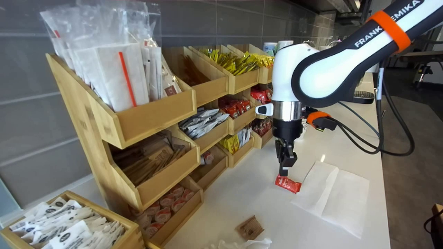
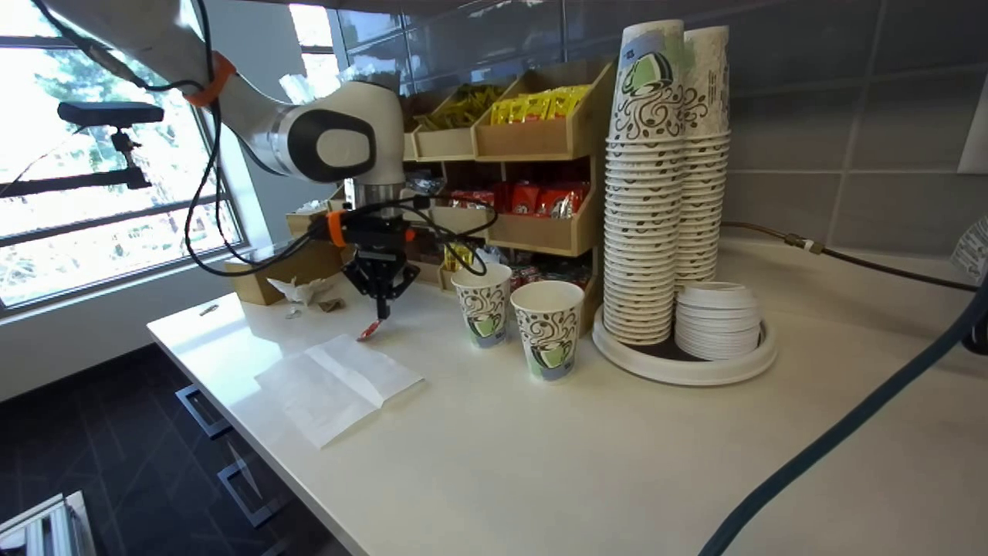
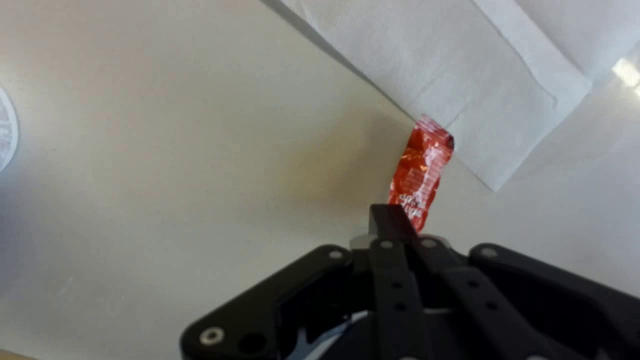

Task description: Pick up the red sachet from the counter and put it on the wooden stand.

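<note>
The red sachet point(image 1: 290, 184) is at the tips of my gripper point(image 1: 283, 169). The sachet also shows in the wrist view point(image 3: 420, 167), where its near end runs under the fingertips point(image 3: 390, 215). In an exterior view the sachet point(image 2: 370, 330) slopes down from the fingertips point(image 2: 382, 310). The fingers are together and appear to pinch one end. The sachet is at or just above the pale counter point(image 1: 235, 193); I cannot tell if it touches. The wooden stand point(image 1: 157, 116) shows in both exterior views point(image 2: 536, 141), with slanted bins of packets, against the wall.
A white sheet point(image 1: 341, 204) lies beside the sachet. A small brown packet point(image 1: 250, 228) lies nearer the stand's left end. Two paper cups point(image 2: 484, 309) point(image 2: 548, 332) stand before the stand, and tall cup stacks point(image 2: 642, 232) beside it. Cables hang from the arm.
</note>
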Robot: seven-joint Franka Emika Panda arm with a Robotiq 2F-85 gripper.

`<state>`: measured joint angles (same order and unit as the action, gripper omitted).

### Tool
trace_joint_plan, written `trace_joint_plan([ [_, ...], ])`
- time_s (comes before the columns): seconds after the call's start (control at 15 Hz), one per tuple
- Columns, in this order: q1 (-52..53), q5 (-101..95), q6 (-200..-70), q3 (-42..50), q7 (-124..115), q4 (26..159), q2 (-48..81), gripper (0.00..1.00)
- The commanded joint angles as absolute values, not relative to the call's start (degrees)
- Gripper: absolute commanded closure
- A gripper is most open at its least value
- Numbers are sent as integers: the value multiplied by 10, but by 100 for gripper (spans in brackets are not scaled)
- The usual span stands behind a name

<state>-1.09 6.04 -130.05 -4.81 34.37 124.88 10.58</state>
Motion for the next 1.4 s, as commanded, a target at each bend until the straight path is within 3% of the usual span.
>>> trace_joint_plan([
  [0.0, -1, 38, -1289, -50, 339, 1267, 53, 100],
  [0.87, 25, 57, -1378, -33, 451, 1322, -88, 100],
  [1.13, 42, 86, -1449, -20, 483, 1331, -106, 100],
  [1.33, 43, 64, -1433, -17, 452, 1313, -90, 99],
])
